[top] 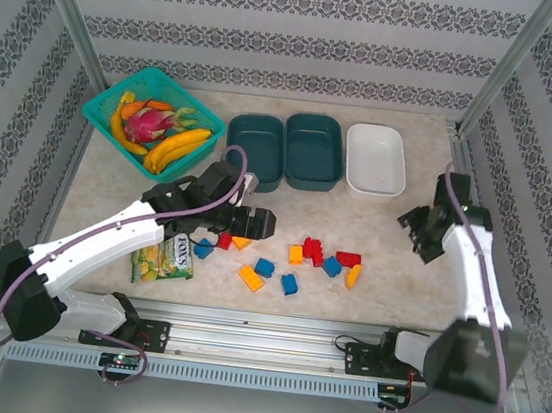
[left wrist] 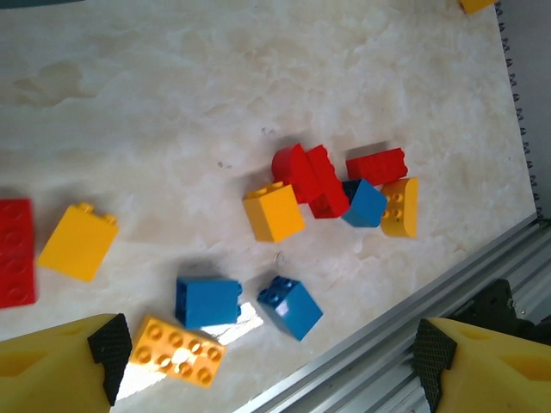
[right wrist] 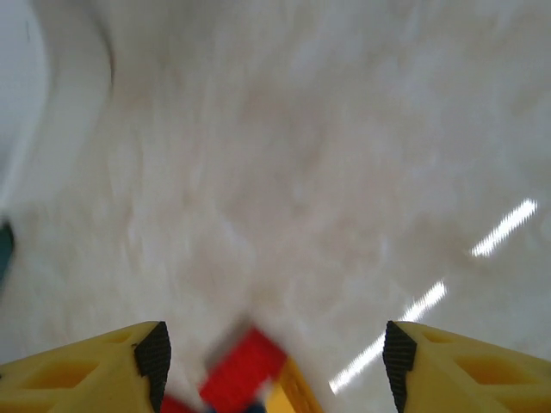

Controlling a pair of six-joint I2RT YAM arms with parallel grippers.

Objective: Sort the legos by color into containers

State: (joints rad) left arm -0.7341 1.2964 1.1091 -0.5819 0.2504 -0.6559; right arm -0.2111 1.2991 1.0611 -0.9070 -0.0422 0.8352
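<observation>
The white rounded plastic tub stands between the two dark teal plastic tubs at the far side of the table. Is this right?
No. In the top external view the white rounded plastic tub stands right of both dark teal plastic tubs, not between them, at the far side of the table.

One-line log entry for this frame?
left gripper open over legos | right gripper open, empty | teal tubs, white tub empty

A: Legos [left wrist: 273,213], colours?
B: Red, blue, yellow-orange.
A: Containers [top: 313,151]?
B: Two dark teal, one white. Tabletop [top: 374,229] cream, faintly marbled. Walls [top: 276,45] white, grey ornamental stripes.
</observation>
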